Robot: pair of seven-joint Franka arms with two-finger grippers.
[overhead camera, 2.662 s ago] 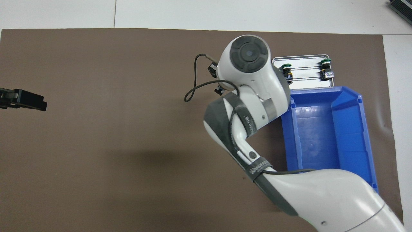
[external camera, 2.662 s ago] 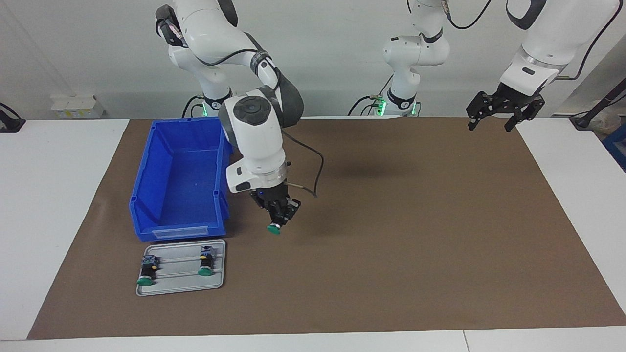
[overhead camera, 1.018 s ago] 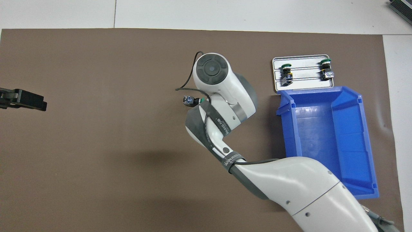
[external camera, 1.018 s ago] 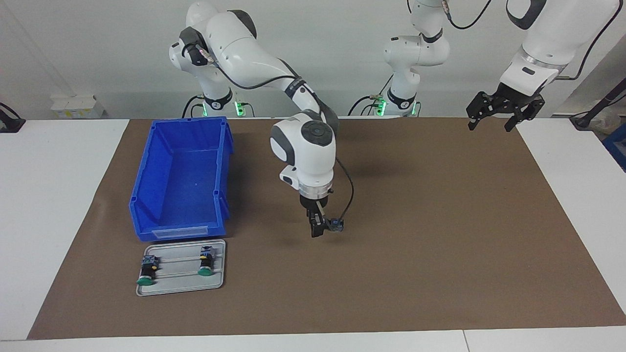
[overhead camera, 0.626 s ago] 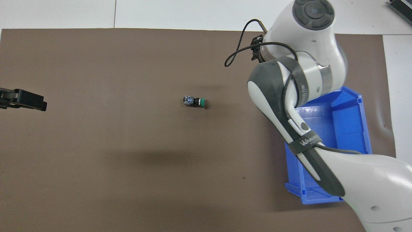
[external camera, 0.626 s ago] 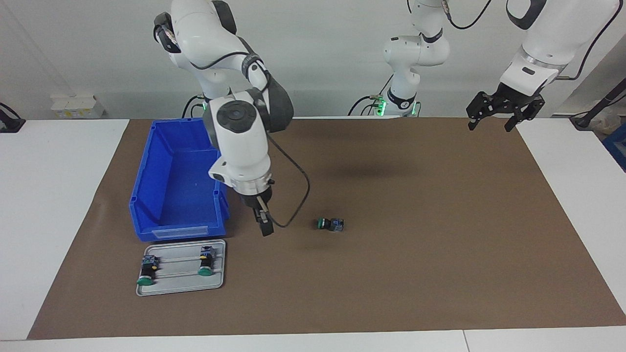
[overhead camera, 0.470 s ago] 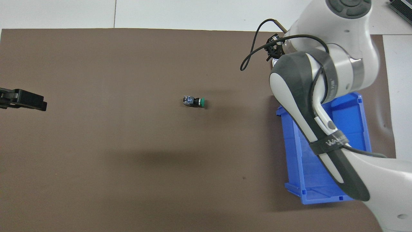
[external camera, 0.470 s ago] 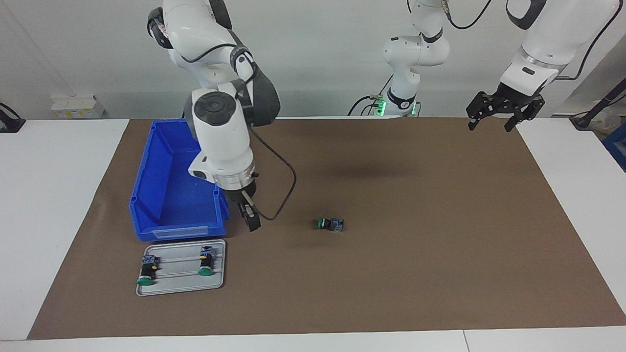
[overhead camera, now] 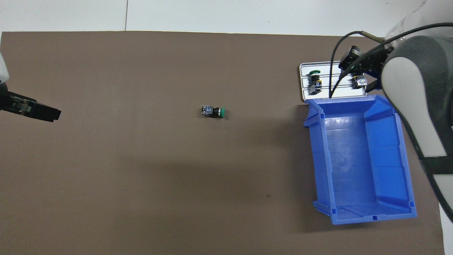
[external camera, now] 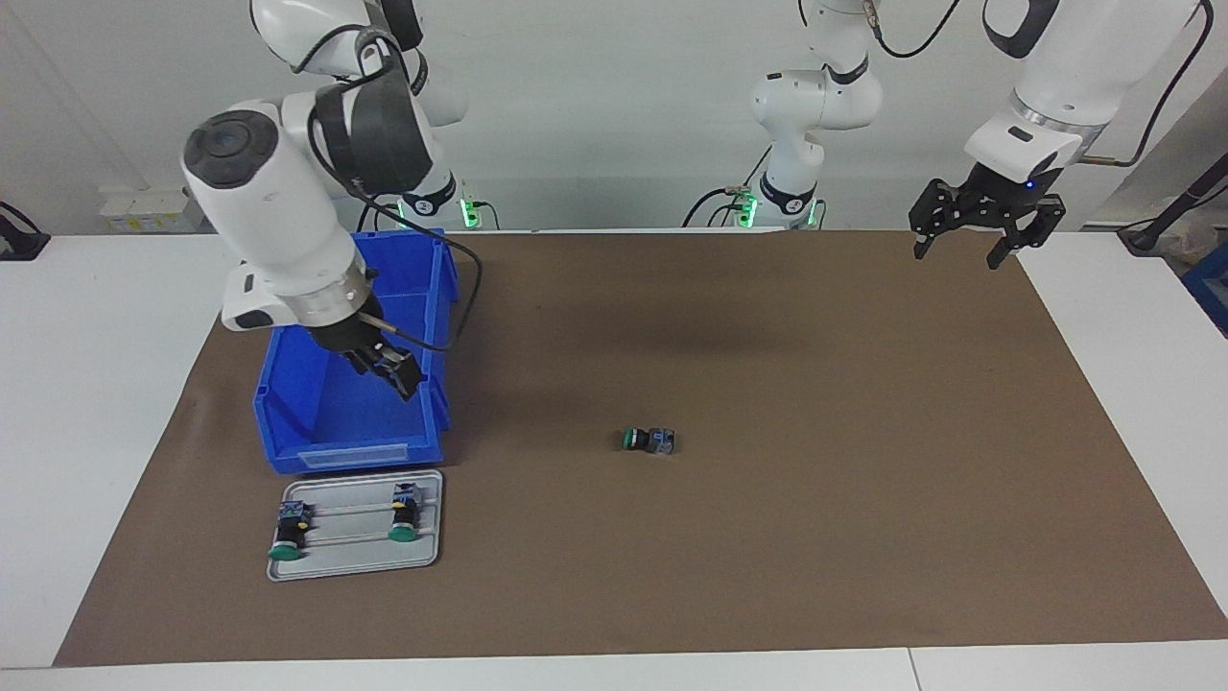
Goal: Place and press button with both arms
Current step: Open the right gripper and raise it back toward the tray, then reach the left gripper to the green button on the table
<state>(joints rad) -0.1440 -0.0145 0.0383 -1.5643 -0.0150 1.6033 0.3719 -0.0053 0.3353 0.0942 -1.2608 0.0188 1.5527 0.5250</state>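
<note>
Button (external camera: pixel 648 440) lies on its side on the brown mat (external camera: pixel 815 480) about mid-table, free of both claws, green cap turned toward the right arm's end; left gripper (external camera: pixel 964 248) waits in the air over the middle of the mat's edge at the left arm's end, claw released and empty; a blue bin (external camera: pixel 355 453) stands toward the right arm's end; right gripper (external camera: pixel 395 374) hangs above the bin's end toward the tray, claw released or clenched I cannot tell; just beside the bin, farther from the robots, a grey tray (external camera: pixel 350 552) carries two like buttons (external camera: pixel 286 528).
</note>
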